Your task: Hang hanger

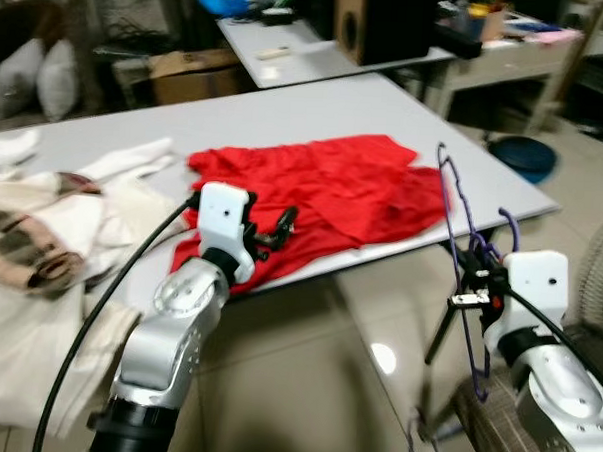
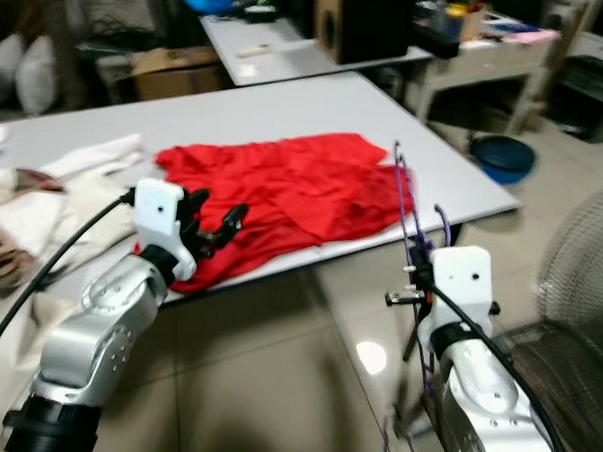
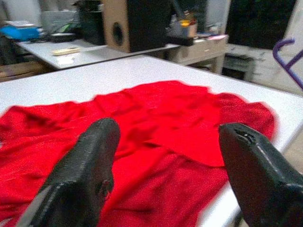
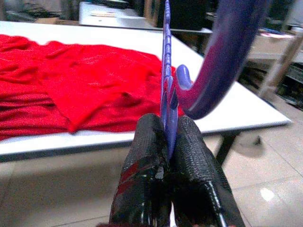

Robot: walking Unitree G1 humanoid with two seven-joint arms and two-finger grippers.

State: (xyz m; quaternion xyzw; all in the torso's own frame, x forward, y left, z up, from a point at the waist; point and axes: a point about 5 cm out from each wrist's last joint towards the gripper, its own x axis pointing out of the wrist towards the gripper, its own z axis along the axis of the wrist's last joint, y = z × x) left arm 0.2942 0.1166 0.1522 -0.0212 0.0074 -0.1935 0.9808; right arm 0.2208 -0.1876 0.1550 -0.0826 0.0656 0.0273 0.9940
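Observation:
A purple hanger (image 1: 452, 208) stands upright beside the near right edge of the white table (image 1: 286, 115), its hook (image 4: 222, 56) curving above the fingers. My right gripper (image 1: 476, 277) is shut on the hanger's stem, just off the table's front edge. A red garment (image 1: 323, 192) lies spread flat on the table. My left gripper (image 1: 271, 235) is open over the garment's near left part, its two black fingers (image 3: 85, 170) wide apart with nothing between them.
White and plaid clothes (image 1: 51, 225) are heaped on the table's left end. A second table (image 1: 289, 45) with a speaker (image 1: 371, 19) stands behind. A blue basin (image 1: 522, 154) lies on the floor at the right. Tiled floor (image 1: 324, 387) runs below me.

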